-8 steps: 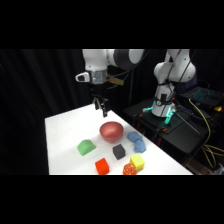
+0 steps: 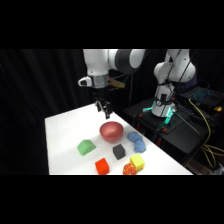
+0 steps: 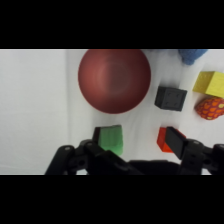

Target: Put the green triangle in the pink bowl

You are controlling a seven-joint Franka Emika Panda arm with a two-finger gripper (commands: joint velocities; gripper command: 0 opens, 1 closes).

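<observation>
**Green triangle on the bench, fingers apart above**

Green triangle point(image 2: 86, 146) lies on the white bench point(image 2: 62, 130), just beside the pink bowl point(image 2: 111, 130) on its near-left side in the side view, apart from it. The gripper point(image 2: 104, 112) hangs in the air above the bench behind the bowl, touching nothing. In the wrist view its two fingers point(image 3: 176, 140) are spread wide and hold nothing; the triangle point(image 3: 110, 140) shows by the left one, below the bowl point(image 3: 114, 80). A black cube point(image 2: 118, 151) sits just in front of the bowl, and a red cube point(image 2: 102, 166) lies nearer the bench's front edge. A yellow block point(image 2: 136, 161) and an orange ball point(image 2: 128, 170) lie to the right of these, with a blue piece point(image 2: 135, 140) beside the bowl's right.
</observation>
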